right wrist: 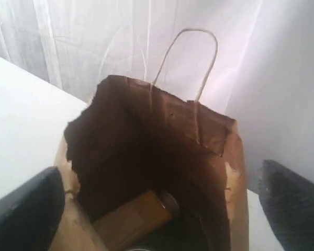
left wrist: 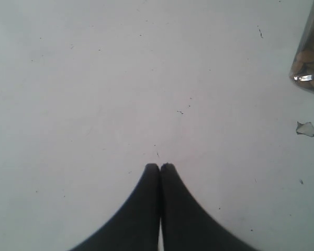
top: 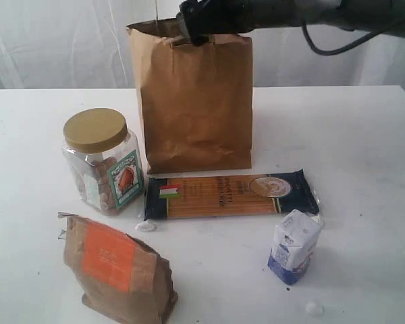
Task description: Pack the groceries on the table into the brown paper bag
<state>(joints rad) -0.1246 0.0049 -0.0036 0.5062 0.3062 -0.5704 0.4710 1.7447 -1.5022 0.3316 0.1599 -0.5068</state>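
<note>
Brown bag stands with four others: jar, pouch, packet, carton.

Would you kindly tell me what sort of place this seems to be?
Likely a robot test lab rather than a home or shop: a plain white table, a white curtain behind it, and a robot arm over the paper bag.

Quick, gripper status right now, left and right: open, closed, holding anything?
Left gripper: closed, holding nothing, above the table.
Right gripper: open, holding nothing, over the brown paper bag mouth.
</note>
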